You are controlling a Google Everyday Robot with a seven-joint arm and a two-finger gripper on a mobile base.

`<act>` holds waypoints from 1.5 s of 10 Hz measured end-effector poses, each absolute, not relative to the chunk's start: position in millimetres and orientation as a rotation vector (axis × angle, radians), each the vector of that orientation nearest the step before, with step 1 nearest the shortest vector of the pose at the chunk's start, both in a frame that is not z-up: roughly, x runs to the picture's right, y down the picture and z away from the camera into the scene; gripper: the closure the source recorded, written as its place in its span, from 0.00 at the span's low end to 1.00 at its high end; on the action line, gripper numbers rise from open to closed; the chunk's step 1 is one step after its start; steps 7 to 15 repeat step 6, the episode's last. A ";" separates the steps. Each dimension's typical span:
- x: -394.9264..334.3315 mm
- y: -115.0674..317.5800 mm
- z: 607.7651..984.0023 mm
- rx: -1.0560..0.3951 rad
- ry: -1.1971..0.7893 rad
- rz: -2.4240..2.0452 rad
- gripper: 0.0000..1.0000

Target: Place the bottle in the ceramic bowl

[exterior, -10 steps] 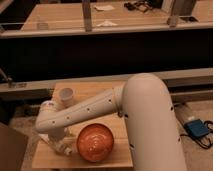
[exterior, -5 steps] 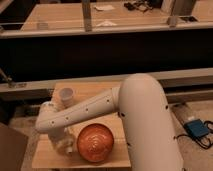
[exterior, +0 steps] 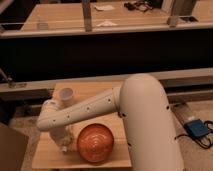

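On the wooden table (exterior: 115, 90), your gripper (exterior: 64, 142) hangs just left of the ceramic bowl (exterior: 95, 143).
Your arm hides the bottle; you cannot tell the gripper's state. The white paper cup (exterior: 66, 96) stands behind.

The round, shallow orange-red ceramic bowl (exterior: 95, 143) with pale concentric rings at its centre sits upright at the lower middle of the frame on the desk (exterior: 112, 90). The tool (exterior: 63, 142) is just left of it, with the bottle not discernible.
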State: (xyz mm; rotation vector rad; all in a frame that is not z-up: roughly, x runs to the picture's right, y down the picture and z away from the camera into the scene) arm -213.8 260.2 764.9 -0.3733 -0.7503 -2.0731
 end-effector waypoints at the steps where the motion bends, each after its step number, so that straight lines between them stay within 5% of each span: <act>1: -211.2 254.8 762.0 -0.368 -0.757 -2.068 0.69; 3: -208.1 243.7 761.5 -0.355 -0.765 -2.059 0.84; 15: -198.9 235.7 758.7 -0.349 -0.774 -2.047 0.82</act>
